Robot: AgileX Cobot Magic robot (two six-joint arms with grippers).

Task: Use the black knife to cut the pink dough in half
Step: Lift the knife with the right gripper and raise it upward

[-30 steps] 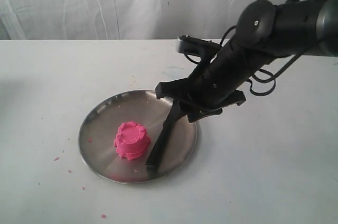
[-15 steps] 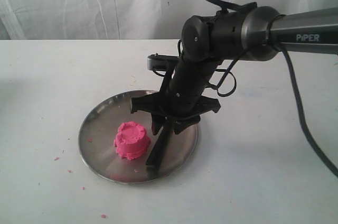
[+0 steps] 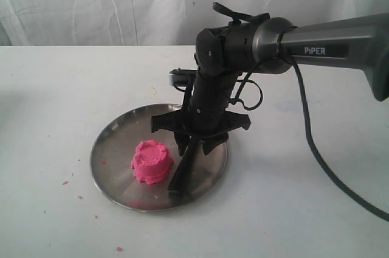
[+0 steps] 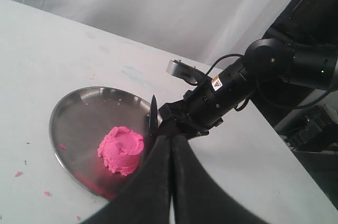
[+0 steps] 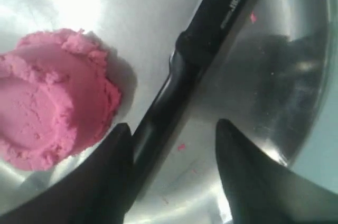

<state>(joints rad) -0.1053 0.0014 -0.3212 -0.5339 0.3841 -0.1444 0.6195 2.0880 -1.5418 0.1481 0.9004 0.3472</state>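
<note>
The pink dough (image 3: 152,162) is one round mound in the middle of the steel plate (image 3: 112,142). Right beside it on the plate lies the black knife (image 3: 181,176), slanted. My right gripper (image 3: 193,147) points down over the knife's far part, open. In the right wrist view the knife (image 5: 211,28) runs between the fingers (image 5: 119,155), close against one of them and apart from the other, with the dough (image 5: 47,97) next to it. My left gripper (image 4: 170,138) is shut on nothing and hangs well away from the plate; the dough (image 4: 121,150) and the knife's tip (image 4: 153,113) show beyond it.
Small pink crumbs (image 3: 65,182) dot the white table (image 3: 55,100) near the plate's front left. A white curtain (image 3: 121,2) closes off the back. The right arm's cable (image 3: 316,148) trails over the table on the right.
The right arm has swung left and turned its gripper down over the knife, and its jaws have opened wider. Dough and knife have not moved.
</note>
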